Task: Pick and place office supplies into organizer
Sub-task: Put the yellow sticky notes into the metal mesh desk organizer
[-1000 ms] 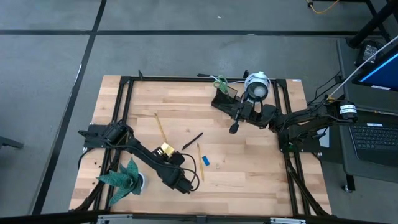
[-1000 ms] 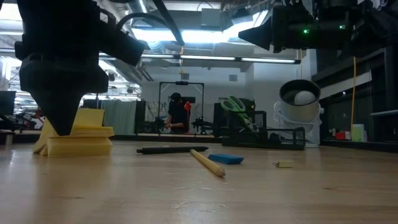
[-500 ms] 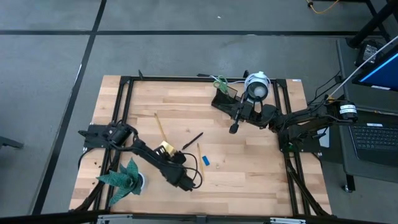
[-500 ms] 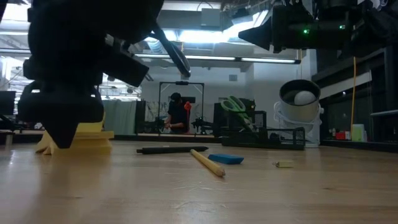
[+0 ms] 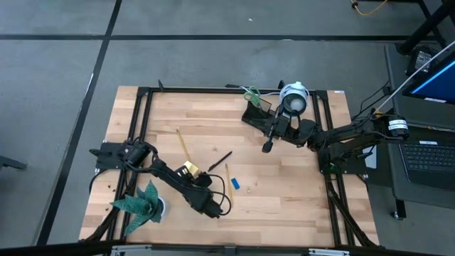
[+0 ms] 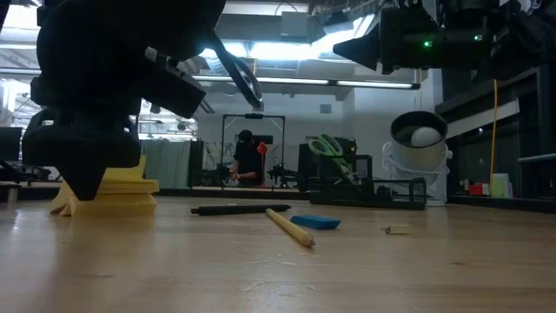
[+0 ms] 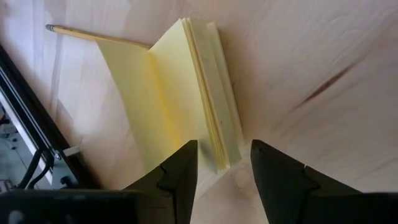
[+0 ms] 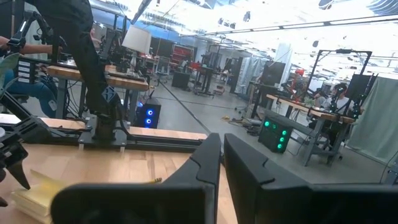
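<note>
We are looking at a robotics lab or workshop in a large open hall. Our wooden desk (image 5: 284, 192) sits in a black metal frame (image 5: 142, 114) on a grey concrete floor (image 5: 213, 64) marked with dark lines. Beside it a laptop (image 5: 430, 160) stands open. Beyond the desk we see long ceiling lights (image 6: 287, 82), more workbenches (image 8: 93, 73) and metal rigs (image 8: 336, 62), glowing electronics (image 8: 148, 116), and a person (image 6: 250, 156) farther back.
</note>
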You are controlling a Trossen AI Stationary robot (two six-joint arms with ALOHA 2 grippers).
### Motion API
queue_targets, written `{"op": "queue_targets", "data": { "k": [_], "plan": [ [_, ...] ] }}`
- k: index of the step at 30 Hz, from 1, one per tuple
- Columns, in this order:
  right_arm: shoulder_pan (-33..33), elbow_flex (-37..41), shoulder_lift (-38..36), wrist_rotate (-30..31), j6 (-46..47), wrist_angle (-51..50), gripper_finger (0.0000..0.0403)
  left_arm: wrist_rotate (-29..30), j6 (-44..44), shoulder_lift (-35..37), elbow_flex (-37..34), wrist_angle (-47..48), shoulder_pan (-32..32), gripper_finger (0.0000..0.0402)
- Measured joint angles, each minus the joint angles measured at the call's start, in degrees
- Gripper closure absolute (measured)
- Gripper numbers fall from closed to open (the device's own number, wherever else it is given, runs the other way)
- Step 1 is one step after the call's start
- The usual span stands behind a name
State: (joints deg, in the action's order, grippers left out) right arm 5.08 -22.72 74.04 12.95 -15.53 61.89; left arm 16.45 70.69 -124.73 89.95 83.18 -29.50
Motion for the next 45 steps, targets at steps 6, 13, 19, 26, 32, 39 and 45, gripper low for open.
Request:
{"op": "queue_targets", "data": {
  "k": [6, 13, 19, 26, 32, 39, 45],
  "plan": [
    [-0.01, 0.00, 0.00, 0.00, 0.00, 0.00, 0.0375, 0.03, -0.37, 0.00, 0.00, 0.00, 0.00, 0.0258],
    [0.00, 0.00, 0.00, 0.00, 0.00, 0.00, 0.0375, 0.44, -0.26, 0.00, 0.00, 0.57, 0.00, 0.0258],
    [0.00, 0.00, 0.00, 0.00, 0.00, 0.00, 0.0375, 0.48, 0.12, 0.00, 0.00, 1.64, 0.00, 0.0280],
    [-0.01, -0.01, 0.00, 0.00, 0.00, 0.00, 0.0375, 0.48, 0.11, 0.00, 0.00, 1.60, 0.00, 0.0345],
    [-0.01, -0.02, 0.00, 0.00, 0.00, 0.00, 0.0375, 0.43, 0.09, 0.00, 0.00, 1.55, 0.00, 0.0381],
    [0.00, 0.00, 0.00, 0.00, 0.00, 0.00, 0.0375, 0.46, 0.07, 0.00, 0.00, 1.44, 0.00, 0.0353],
    [-0.01, -0.01, 0.00, 0.00, 0.00, 0.00, 0.0375, 0.55, -0.52, 0.00, 0.00, 1.18, -0.01, 0.0319]
  ]
}}
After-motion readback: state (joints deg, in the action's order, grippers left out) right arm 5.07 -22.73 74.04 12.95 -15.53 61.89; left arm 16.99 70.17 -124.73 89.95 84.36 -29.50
